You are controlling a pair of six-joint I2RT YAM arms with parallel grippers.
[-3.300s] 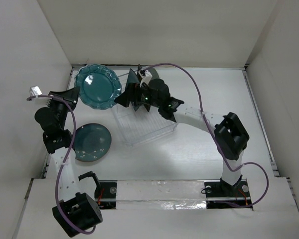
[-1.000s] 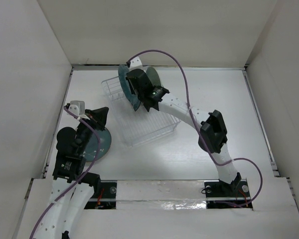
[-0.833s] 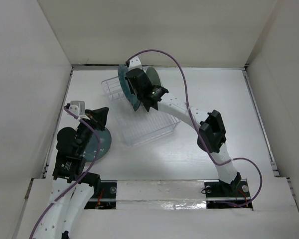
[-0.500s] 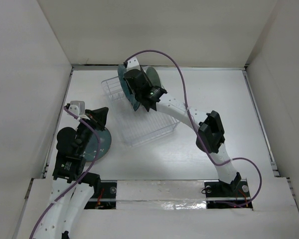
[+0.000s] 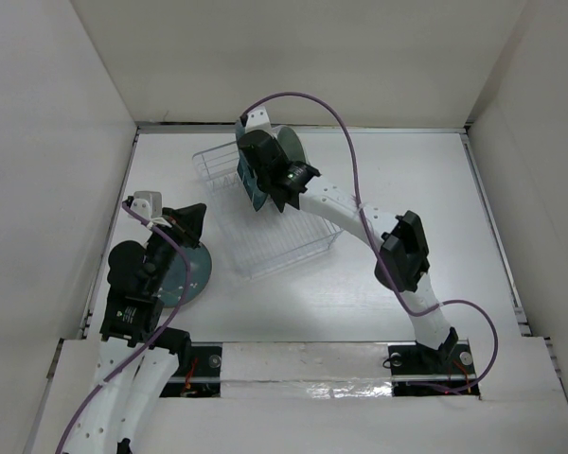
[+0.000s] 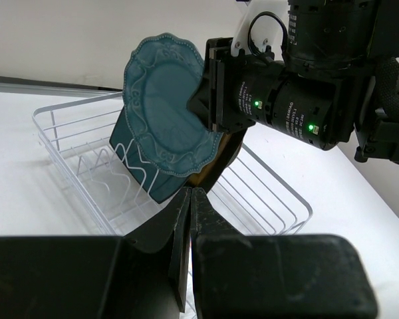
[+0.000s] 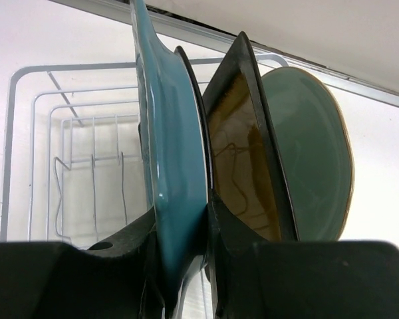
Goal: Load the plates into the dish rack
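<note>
My right gripper (image 7: 183, 222) is shut on the rim of the scalloped-rim teal plate (image 7: 173, 153), holding it on edge over the far end of the dish rack (image 5: 275, 236). In the left wrist view that scalloped plate (image 6: 161, 100) faces me, with a dark teal plate (image 6: 141, 183) standing just behind and below it. A mustard-yellow plate (image 7: 243, 149) and a pale green plate (image 7: 312, 156) stand in the rack beside it. The round teal-blue plate (image 5: 194, 276) lies flat on the table, partly hidden under my left arm. My left gripper (image 6: 190, 194) is shut and holds nothing.
White walls enclose the table on three sides. The rack's wire pegs (image 6: 103, 159) stand bare at its near end. A purple cable (image 5: 346, 132) loops above the right arm. The right arm's forearm (image 5: 360, 218) crosses over the rack's right side.
The scalloped plate, held up in the air between the two grippers three seconds ago, now stands on edge over the rack. In the last second it shifted slightly right. The left arm moved, then stayed still.
</note>
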